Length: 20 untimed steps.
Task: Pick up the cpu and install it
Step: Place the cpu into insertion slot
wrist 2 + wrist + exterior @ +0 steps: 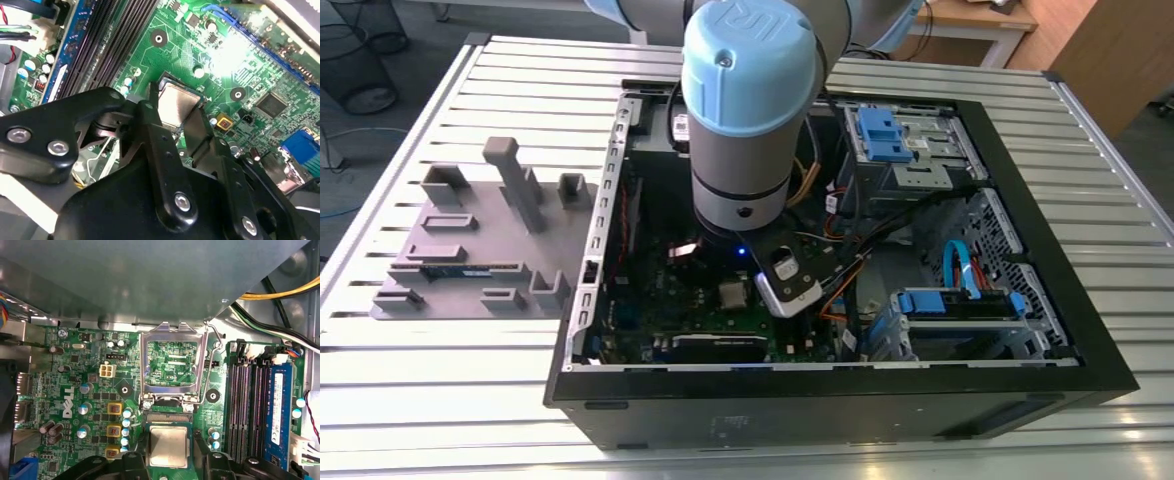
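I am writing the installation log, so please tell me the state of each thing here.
cpu: between the gripper fingers at the socket, silver top up.
socket frame: swung open, not clamped down.
gripper: down at the cpu, inside the case.
memory stick: seated in its slot.
computer case: lying on its side, open.

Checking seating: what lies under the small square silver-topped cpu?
Green motherboard shows around the small square silver-topped cpu, beside the open metal socket frame. The chip covers whatever lies beneath it.
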Motion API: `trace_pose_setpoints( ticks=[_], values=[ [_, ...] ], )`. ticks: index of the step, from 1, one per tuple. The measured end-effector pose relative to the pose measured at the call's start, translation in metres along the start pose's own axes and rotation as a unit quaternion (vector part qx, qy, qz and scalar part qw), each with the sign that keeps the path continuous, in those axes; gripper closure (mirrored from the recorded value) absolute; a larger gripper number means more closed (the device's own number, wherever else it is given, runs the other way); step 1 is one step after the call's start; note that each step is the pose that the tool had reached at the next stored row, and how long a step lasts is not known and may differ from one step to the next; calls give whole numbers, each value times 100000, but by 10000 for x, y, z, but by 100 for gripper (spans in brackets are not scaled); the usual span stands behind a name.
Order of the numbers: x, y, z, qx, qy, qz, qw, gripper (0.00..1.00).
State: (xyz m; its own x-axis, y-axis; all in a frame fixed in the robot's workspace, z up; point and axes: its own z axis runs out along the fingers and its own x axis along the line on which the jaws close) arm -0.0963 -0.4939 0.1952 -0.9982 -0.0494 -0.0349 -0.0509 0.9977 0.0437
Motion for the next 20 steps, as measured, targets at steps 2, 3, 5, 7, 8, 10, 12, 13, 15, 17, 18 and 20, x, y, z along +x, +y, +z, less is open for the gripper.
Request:
trace_pose_setpoints(
  ticks=[2, 3, 5, 7, 8, 10, 12, 13, 15, 17, 18, 20],
  values=[
    [7, 0, 1, -329, -22, 139, 99999, 53],
    [7, 1, 0, -429, -27, 176, 99999, 53],
    [7, -1, 3, -558, -43, 269, 99998, 53],
    [8, -14, 5, -561, -51, 525, 99997, 53],
    [8, -24, 6, -557, -64, 704, 99996, 53],
    [10, -38, 6, -564, -78, 1007, 99993, 53],
    [10, -46, 8, -587, -88, 1251, 99990, 53],
    [10, -50, 10, -590, -101, 1405, 99988, 53],
    [11, -56, 14, -581, -130, 1885, 99980, 53],
    [11, -58, 17, -558, -161, 2571, 99965, 53],
    [11, -59, 19, -536, -177, 2954, 99955, 53],
    [10, -60, 22, -511, -216, 3818, 99926, 53]
  ],
)
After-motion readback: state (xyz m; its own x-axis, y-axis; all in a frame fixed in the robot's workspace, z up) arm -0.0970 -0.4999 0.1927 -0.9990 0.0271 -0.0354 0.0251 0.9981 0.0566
